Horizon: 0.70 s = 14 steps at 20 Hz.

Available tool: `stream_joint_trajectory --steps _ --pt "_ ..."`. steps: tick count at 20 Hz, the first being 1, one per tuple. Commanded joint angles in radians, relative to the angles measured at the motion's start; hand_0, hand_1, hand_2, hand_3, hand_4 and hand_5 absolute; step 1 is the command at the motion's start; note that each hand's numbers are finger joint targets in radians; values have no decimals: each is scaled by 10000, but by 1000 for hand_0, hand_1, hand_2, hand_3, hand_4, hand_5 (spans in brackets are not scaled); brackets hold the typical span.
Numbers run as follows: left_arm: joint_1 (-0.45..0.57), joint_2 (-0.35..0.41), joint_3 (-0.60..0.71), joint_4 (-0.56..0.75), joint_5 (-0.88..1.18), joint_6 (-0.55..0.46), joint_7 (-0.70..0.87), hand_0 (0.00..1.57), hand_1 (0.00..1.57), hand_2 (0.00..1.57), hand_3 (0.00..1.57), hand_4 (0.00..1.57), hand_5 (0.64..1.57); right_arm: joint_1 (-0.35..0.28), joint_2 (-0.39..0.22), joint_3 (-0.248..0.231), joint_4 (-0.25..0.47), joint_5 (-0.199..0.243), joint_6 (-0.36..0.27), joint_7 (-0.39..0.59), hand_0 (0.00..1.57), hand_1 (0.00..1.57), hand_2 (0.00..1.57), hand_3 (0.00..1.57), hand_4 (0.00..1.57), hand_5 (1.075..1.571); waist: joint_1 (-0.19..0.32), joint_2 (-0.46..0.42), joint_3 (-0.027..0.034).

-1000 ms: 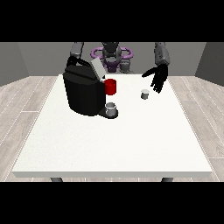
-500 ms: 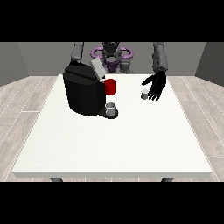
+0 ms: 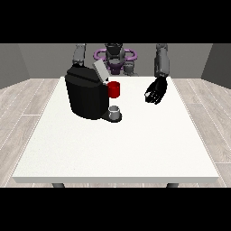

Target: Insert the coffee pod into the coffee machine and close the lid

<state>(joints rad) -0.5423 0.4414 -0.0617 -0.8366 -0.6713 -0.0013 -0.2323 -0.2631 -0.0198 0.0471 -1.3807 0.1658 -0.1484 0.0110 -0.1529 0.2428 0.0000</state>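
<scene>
A black coffee machine [image 3: 85, 97] stands at the table's left rear, its grey lid [image 3: 100, 71] tilted up and open. It has a red part [image 3: 114, 89] at its front and a small grey cup [image 3: 115, 110] on its base. The hand at the view's right [image 3: 156, 91] hangs low over the table to the right of the machine, fingers curled downward over the spot where the coffee pod stood. The pod itself is mostly hidden under that hand. The arm at the view's left [image 3: 79, 55] drops behind the machine, which hides its hand.
The white table [image 3: 117, 149] stretches wide towards the camera in front of the machine and the hand. The robot's torso [image 3: 115, 58] stands behind the far edge.
The hand at the view's right has moved left and down onto the coffee pod, which showed beside it before and is now mostly covered. The machine and its lid have not moved.
</scene>
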Motion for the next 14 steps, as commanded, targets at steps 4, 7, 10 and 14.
stream_joint_trajectory --steps 4,7,10,14 --pt "-235 338 -639 881 -1250 -181 -194 912 912 1036 891 335 1571 -333 9 -273 340 -180 -6 76 0 0 0 0 0 1571 30 8 -1" --pt "-85 29 -859 1256 -1713 -16 238 748 748 941 809 373 1571 -12 -23 -205 459 -368 354 -289 0 0 0 0 0 1571 -111 -101 -2" --pt "-589 196 -753 1448 -1901 -412 -73 760 760 978 856 400 1571 -84 26 -518 1055 -317 2 -542 0 0 0 0 0 1571 106 -224 -1" --pt "-171 -583 -853 1662 -2049 -94 161 1036 1036 1121 1006 395 1571 798 -6 97 873 542 -343 -84 0 0 0 0 0 1571 26 -1050 -3"
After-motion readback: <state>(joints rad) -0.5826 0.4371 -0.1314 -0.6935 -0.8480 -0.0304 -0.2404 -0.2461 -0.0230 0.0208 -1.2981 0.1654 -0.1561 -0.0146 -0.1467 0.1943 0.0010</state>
